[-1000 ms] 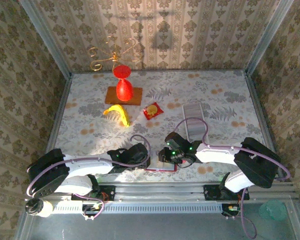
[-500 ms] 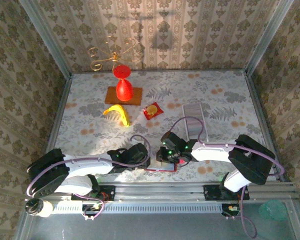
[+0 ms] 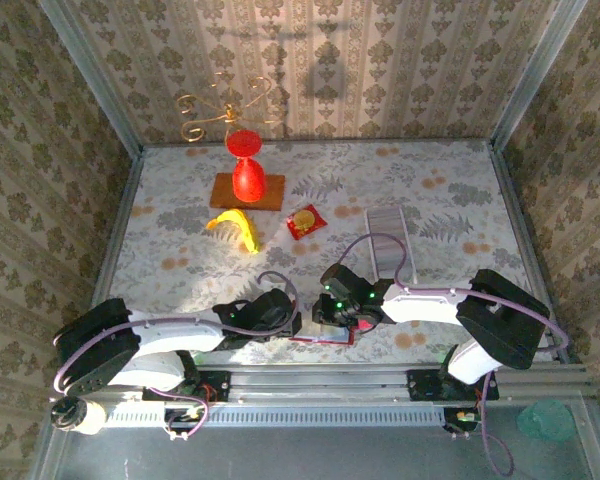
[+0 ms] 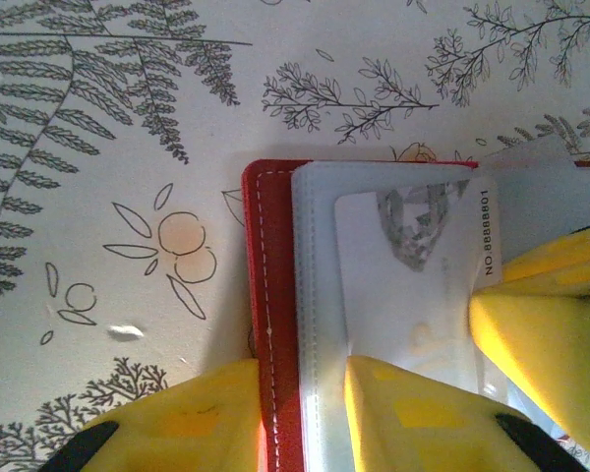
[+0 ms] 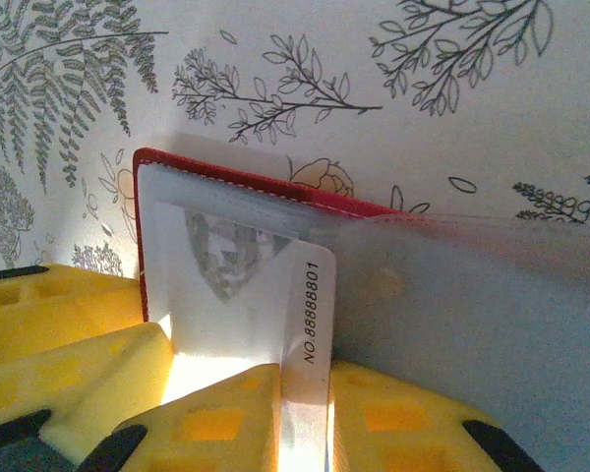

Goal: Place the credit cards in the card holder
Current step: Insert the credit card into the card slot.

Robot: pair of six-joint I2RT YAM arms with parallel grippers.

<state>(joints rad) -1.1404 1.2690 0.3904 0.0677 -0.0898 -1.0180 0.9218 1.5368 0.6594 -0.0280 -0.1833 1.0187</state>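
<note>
At the bottom centre of the overhead view, just inside the near edge of the table [image 3: 170, 265] and its metal rail [image 3: 310, 382], both arms fold inward and meet over the card holder [image 4: 267, 295]. The holder lies open on the floral cloth, its dark-red stitched cover under clear plastic sleeves.

The left gripper [image 4: 303, 388] pinches the holder's left edge. One yellow finger sits outside the red cover and the other on the sleeves, with the jaws closed down to the thickness of cover and plastic.

Just to its right, the right gripper [image 5: 305, 388] clamps a whitish credit card [image 5: 310, 315] by its near end, jaws narrowed to the card's thickness. The card's far end lies over the holder's pale inside, among the sleeves. Whether it sits in a pocket I cannot tell. The two grippers' fingers stand close beside each other, leaving little room between them.

Bare cloth runs along the lower left and lower right of the table, out to the metal side frames.

Further up, right of centre, a pale grey ribbed tray [image 3: 388, 245] lies flat, just beyond the right arm's looping cable. Left of it, well apart from the tray, is a red sachet [image 3: 304, 221], then a banana [image 3: 235, 228]. Behind these a red vase [image 3: 246, 170] stands on a brown board [image 3: 265, 195]. A gold candelabra [image 3: 225, 110] is at the back edge against the wallpaper. The upper right of the table is open.
</note>
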